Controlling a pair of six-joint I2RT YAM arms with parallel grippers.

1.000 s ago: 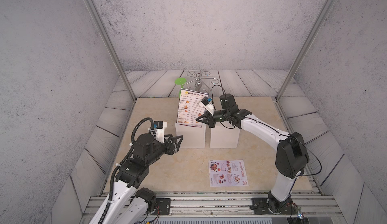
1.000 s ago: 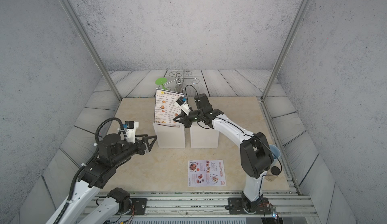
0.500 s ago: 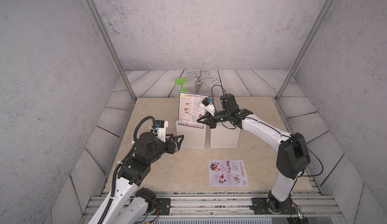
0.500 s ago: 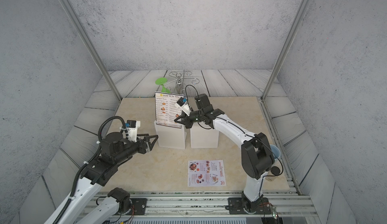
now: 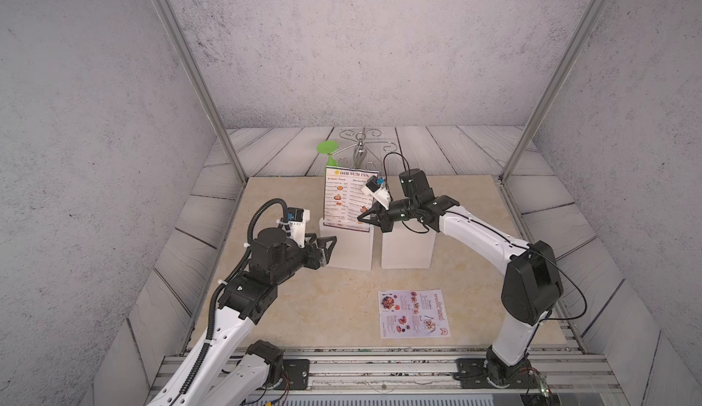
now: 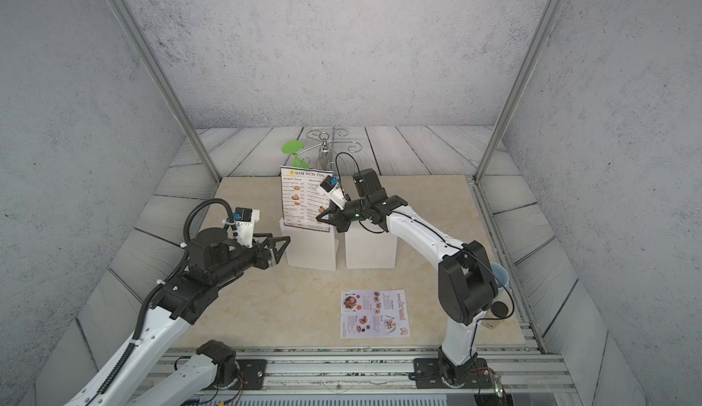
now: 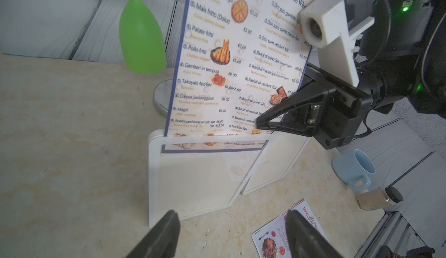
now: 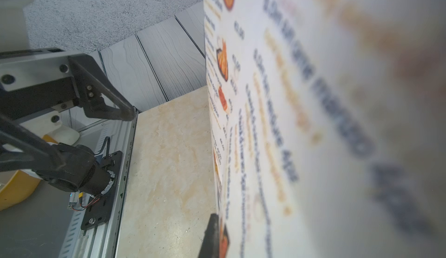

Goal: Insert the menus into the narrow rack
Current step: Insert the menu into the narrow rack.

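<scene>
**Right Arm Gripping, Left Arm Poised Open**

The right arm point(image 5: 478, 229) is hovering just above the rack point(image 5: 347, 250), its right jaws clamping one edge of the DIM SUM INN menu point(image 5: 342, 199). The left arm point(image 5: 266, 256) is pointing low at the rack's side, left jaws standing apart and empty.

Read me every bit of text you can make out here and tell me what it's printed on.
"DIM SUM INN": title of the white menu, its lower edge in the rack.
"Patate fritti", "Pollo fritti", "Gamberi in tempura", "Takoyaki 4pz/6pz": dish lines on the same menu.
"SPECIAL": red heading on the lilac menu, lying flat on the table.
Subtitles and the lilac menu's small print: too blurred to read.
</scene>
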